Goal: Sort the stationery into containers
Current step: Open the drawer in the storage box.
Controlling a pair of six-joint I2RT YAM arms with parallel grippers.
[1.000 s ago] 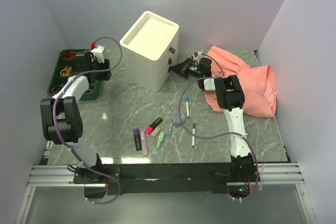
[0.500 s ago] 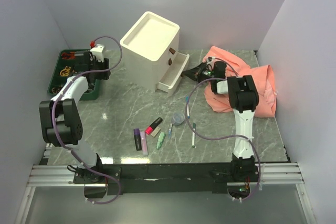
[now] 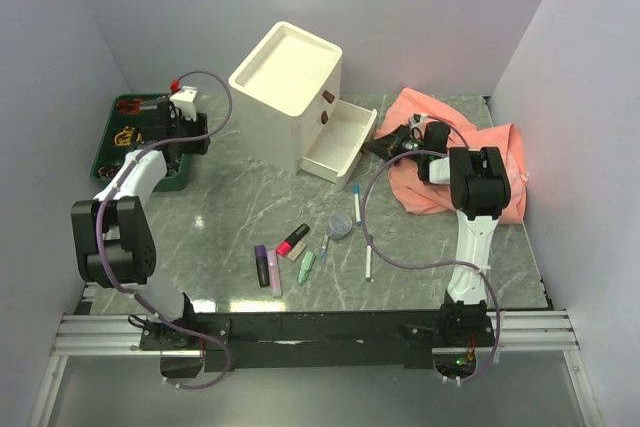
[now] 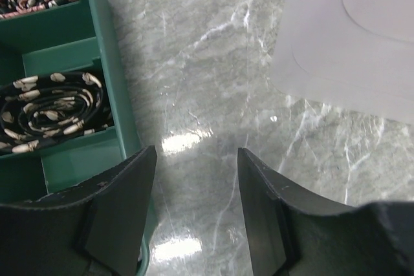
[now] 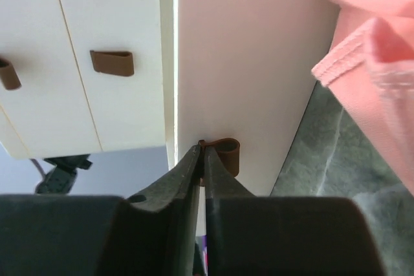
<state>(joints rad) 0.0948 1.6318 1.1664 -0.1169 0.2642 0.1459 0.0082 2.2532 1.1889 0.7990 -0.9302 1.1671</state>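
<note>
The cream-white cabinet [image 3: 285, 87] stands at the back. Its bottom drawer [image 3: 340, 142] is pulled out to the right and looks empty. My right gripper [image 3: 385, 143] is shut on that drawer's brown handle [image 5: 226, 153], fingers [image 5: 184, 179] pinched on its tab. The stationery lies on the table in front: purple highlighter [image 3: 261, 265], pink highlighter [image 3: 273, 273], red-and-black marker [image 3: 293, 239], pale green piece [image 3: 307, 266], blue-capped pen [image 3: 357, 197], green-capped pen [image 3: 368, 255], clear tape roll [image 3: 340, 225]. My left gripper [image 3: 198, 133] is open and empty [image 4: 196, 156], low over the table left of the cabinet.
A green divided tray [image 3: 112, 152] with rolled patterned items [image 4: 52, 105] sits at the far left, right beside my left fingers. A pink cloth [image 3: 480, 162] lies crumpled at the right under my right arm. Two upper drawer handles [image 5: 112, 63] show closed drawers.
My right gripper has pulled the bottom drawer out to the right from closed to well open. The blue-capped pen has not moved. The left arm has hardly moved.
</note>
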